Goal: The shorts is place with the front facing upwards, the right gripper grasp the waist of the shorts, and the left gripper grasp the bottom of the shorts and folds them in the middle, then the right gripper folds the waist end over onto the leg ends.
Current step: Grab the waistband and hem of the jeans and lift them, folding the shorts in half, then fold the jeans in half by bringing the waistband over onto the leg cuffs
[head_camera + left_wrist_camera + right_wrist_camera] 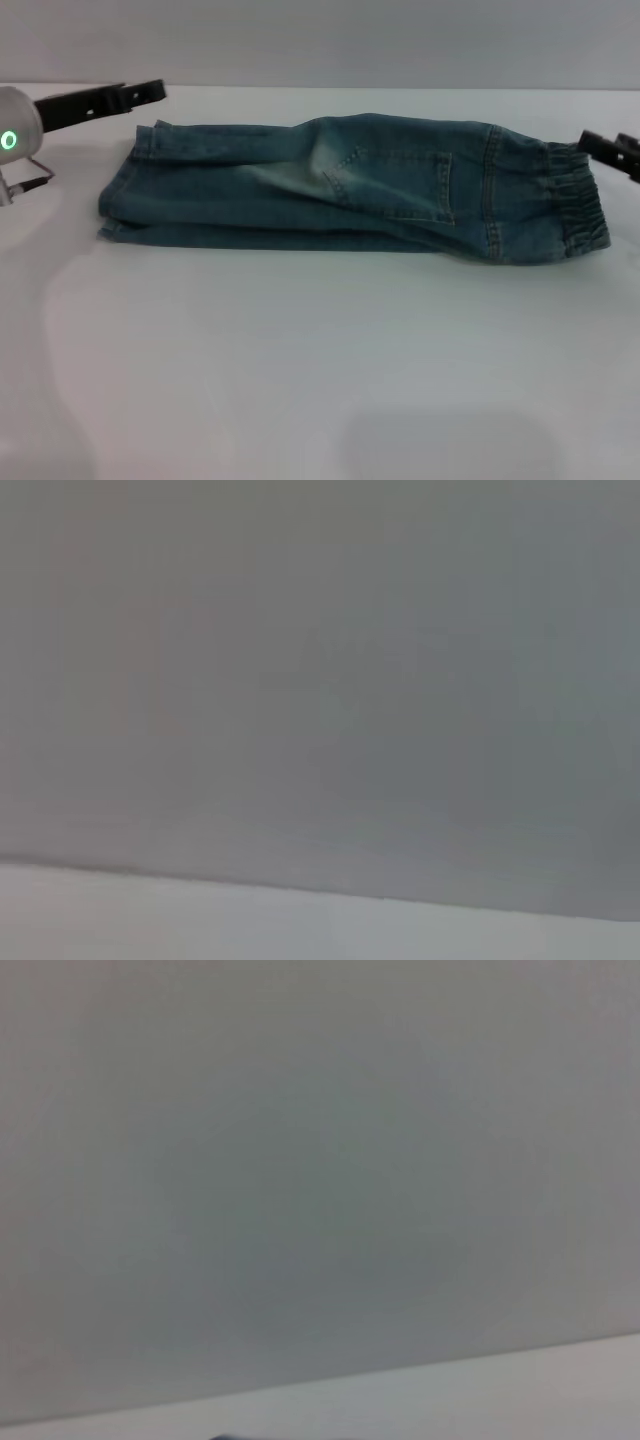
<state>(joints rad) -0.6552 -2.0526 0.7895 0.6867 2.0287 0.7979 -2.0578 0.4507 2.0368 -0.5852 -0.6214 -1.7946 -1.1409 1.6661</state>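
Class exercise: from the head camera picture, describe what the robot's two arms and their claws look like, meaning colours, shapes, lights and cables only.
The left claw is a slim black pair of fingers on a black link, joined to a rounded silver-grey cylinder bearing a glowing green ring, with a thin dark cable below it. Of the right claw only black finger parts show at the picture's edge; its arm is out of view.

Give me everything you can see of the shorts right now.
The shorts are blue-green denim, already folded lengthwise in half, lying flat across the white table. A back patch pocket faces up, with a pale faded patch beside it. The gathered elastic waist end is on the robot's right, the straight-hemmed leg ends on its left. Neither the left gripper nor the right gripper touches them.
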